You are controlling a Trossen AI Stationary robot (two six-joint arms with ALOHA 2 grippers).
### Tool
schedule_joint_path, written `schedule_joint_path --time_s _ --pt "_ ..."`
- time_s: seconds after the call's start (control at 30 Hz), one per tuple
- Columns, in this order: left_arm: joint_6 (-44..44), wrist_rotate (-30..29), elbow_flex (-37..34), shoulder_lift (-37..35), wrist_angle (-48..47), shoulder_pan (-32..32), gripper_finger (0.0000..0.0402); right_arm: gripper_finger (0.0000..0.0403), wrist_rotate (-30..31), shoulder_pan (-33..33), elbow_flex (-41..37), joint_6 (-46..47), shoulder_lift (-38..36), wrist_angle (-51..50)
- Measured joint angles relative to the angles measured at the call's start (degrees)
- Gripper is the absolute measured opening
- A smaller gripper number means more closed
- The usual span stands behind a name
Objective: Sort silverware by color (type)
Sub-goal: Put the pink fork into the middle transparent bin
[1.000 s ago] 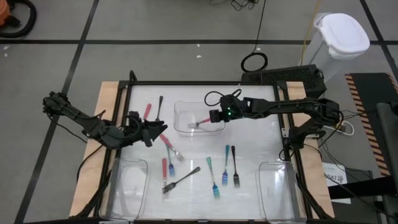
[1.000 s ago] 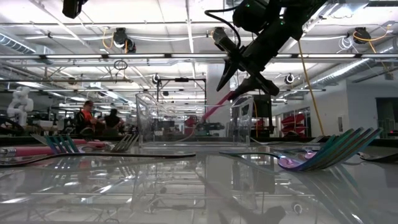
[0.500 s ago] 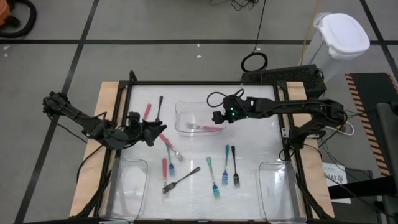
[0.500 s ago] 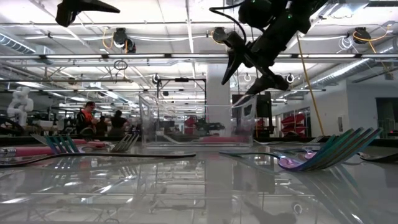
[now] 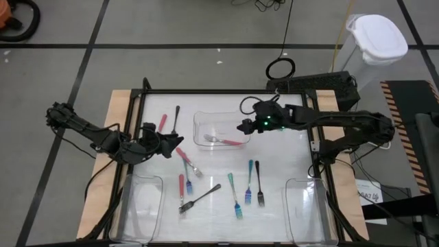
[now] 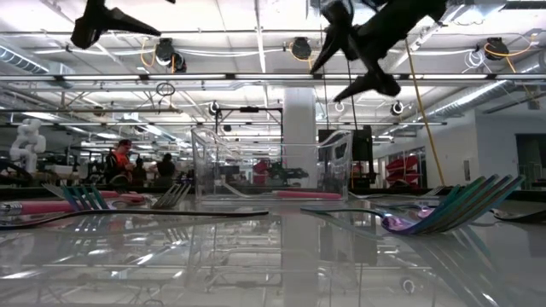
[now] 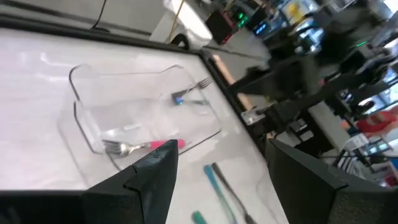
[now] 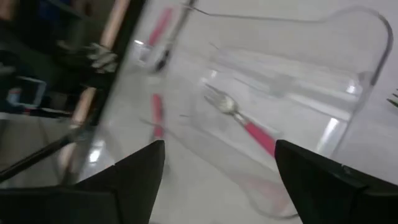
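Observation:
A pink-handled fork [image 5: 226, 141] lies flat on the floor of the clear tray [image 5: 199, 120] at the table's far middle. It also shows in the right wrist view [image 8: 249, 127]. My right gripper [image 5: 241, 127] hangs open above the tray's right end, holding nothing. My left gripper [image 5: 180, 141] hovers open left of the tray, above the table, also with nothing in it. Loose silverware lies on the table: a pink piece [image 5: 162, 122] and a dark one [image 5: 176, 116] at the far left, and pink, teal and dark forks [image 5: 234, 194] toward the near side.
Two more clear trays stand at the near left [image 5: 140, 206] and near right [image 5: 305, 206]. A dark fork [image 5: 200, 197] and a pink one [image 5: 182, 184] lie between them. A black frame [image 5: 206, 91] edges the table.
My right gripper has opened and let go of the pink-handled fork, which hung slanting into the tray and now lies flat on its floor. The gripper has then risen and drawn back toward the table's right edge. My left gripper has tipped a little downward.

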Motion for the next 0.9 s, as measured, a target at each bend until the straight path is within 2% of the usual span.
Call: schedule_joint_path --time_s 0.17,0.37,0.5,0.63,0.8,0.9 --pt "-0.35 6.71 1.25 0.0 -6.71 5.7 0.0242 0.0299 0.09 0.7 0.0 -2.54 -5.89 -1.15" --pt "-3.02 12.48 4.48 -0.02 -23.12 13.99 0.0242 0.0299 0.24 0.77 0.0 -7.57 -10.09 -4.83" --pt "-2.81 18.62 4.87 -0.01 -31.02 18.9 0.0242 0.0299 0.26 0.78 0.0 -9.49 -10.81 -4.73" --pt "0.01 25.42 4.87 -0.01 -34.09 22.99 0.0242 0.0299 0.32 0.79 0.0 -10.32 -10.73 -4.08" --pt "0.07 27.88 4.87 0.4 -38.65 27.41 0.0242 0.0299 0.35 0.77 0.0 -10.95 -10.07 -3.67" --pt "0.27 33.05 4.78 1.57 -42.87 31.55 0.0242 0.0299 0.35 0.77 0.0 -12.04 -10.15 -3.55"
